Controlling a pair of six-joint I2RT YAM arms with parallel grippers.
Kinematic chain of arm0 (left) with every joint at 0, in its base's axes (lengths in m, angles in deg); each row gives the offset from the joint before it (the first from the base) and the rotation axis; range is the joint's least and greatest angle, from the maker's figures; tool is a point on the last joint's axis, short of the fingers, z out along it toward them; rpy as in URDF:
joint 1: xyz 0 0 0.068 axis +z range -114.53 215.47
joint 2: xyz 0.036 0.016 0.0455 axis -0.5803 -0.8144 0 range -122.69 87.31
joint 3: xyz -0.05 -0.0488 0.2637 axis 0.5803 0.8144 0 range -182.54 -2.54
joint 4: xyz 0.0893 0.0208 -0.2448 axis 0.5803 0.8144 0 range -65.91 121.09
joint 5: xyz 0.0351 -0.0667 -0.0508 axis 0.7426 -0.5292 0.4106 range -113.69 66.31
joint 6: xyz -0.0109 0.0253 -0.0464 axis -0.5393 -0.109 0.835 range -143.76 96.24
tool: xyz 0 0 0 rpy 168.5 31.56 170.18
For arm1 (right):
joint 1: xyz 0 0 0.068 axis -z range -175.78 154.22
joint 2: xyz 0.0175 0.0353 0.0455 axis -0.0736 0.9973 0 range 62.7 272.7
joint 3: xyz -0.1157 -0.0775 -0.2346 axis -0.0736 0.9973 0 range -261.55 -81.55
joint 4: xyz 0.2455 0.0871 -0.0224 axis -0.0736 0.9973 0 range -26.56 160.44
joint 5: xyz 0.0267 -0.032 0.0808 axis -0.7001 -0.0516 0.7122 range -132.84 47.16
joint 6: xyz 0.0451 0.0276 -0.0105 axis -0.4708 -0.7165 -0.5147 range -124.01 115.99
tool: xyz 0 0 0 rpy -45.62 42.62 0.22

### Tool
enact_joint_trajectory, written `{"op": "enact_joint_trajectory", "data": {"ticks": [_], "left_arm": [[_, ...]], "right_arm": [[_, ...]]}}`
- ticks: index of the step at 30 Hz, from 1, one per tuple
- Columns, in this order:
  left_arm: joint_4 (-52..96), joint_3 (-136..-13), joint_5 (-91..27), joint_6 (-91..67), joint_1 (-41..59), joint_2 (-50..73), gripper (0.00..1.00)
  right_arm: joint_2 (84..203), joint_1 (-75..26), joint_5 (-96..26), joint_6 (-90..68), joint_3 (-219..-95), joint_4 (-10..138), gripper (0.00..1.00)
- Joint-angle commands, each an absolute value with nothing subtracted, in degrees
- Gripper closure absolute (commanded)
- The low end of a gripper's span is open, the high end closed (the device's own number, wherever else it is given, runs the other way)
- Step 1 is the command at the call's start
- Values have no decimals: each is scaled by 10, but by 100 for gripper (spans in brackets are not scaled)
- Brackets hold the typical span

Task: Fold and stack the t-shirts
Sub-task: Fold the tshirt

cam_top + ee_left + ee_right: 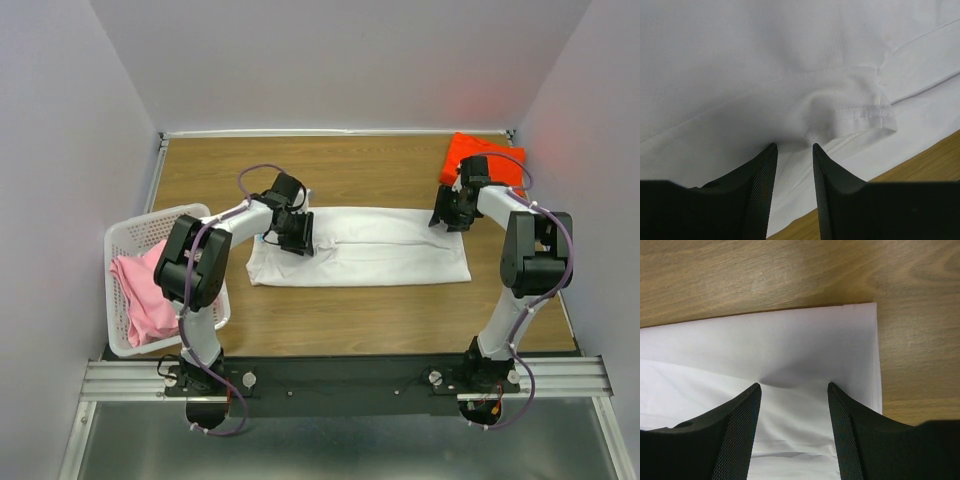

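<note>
The white t-shirt [380, 245] lies flat as a long band mid-surface [400, 320], running 9 to 3 o'clock, with the orange-red t-shirt [470, 150] folded at 1 o'clock and the pink t-shirt [150, 290] in the basket [125, 235] at 8 o'clock. The left claw [792, 146] at the 9 o'clock end and the right claw [794, 385] at the 3 o'clock end both stand apart, tips pressed into puckered cloth. Judged light, limp and prone to sagging; best pinched through all layers at the end edges.
</note>
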State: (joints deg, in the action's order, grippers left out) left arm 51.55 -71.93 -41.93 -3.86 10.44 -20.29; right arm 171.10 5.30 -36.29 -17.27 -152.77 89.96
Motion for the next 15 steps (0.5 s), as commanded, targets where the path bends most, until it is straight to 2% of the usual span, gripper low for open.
{"op": "enact_joint_trajectory", "data": {"ticks": [1, 5, 15], "left_arm": [[536, -712, -370, -88, 139, -246, 57], [536, -766, -369, -120, 179, -281, 57], [616, -983, -363, -194, 185, -417, 56]], "right_arm": [[1739, 50, -366, -194, -1522, 970, 37], [1740, 51, -355, -214, -1495, 997, 37], [1703, 43, -331, -256, -1427, 1014, 38]]}}
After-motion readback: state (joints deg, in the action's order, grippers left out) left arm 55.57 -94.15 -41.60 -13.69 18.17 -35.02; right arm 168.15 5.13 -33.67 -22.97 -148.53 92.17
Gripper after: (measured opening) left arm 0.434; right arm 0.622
